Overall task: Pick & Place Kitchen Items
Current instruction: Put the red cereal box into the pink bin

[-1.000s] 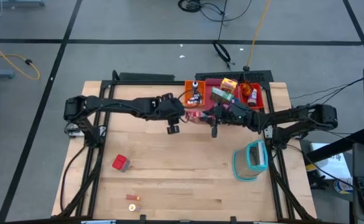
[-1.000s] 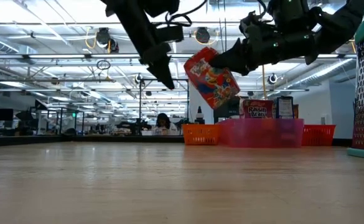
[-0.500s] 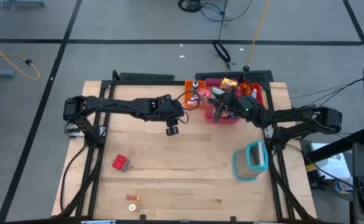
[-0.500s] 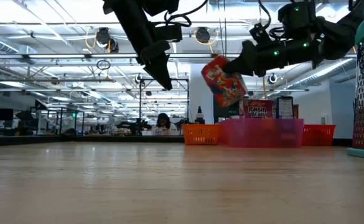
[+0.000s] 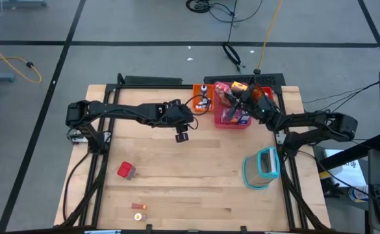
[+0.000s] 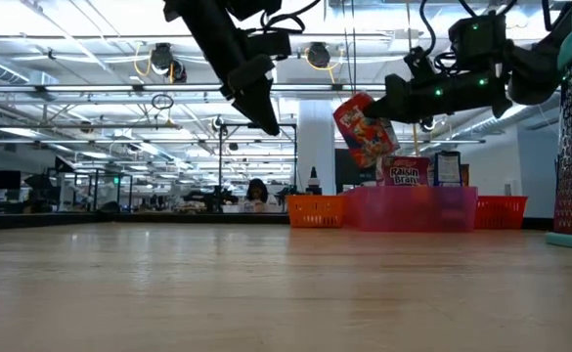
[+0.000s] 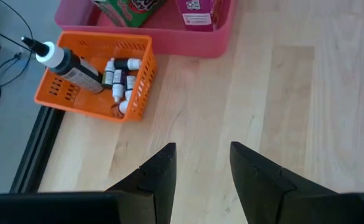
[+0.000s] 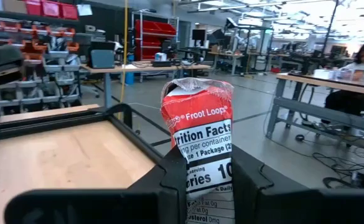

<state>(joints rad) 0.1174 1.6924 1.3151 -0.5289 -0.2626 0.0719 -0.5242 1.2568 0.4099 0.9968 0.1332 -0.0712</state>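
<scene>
Above the pink tray [image 5: 232, 123], my right hand [image 6: 388, 100] is clamped on the red carton [image 6: 366, 130]. I should lower it gently into a free gap, upright, before letting go. My left hand [image 7: 200, 180] waits mid-table, fingers apart and empty.

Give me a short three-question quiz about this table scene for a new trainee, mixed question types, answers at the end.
1. True or false: the right tool holds the red carton in the air above the pink tray.
2. Which tray holds the small white bottles? A) pink B) orange C) red
3. Fill in: the left tool is ____ and holds nothing.

Key
1. True. The carton hangs tilted over the pink tray.
2. B. The bottles lie in the orange tray, beside the pink one.
3. Open. It hovers over bare table, while the red cube lies near the front left.
</scene>
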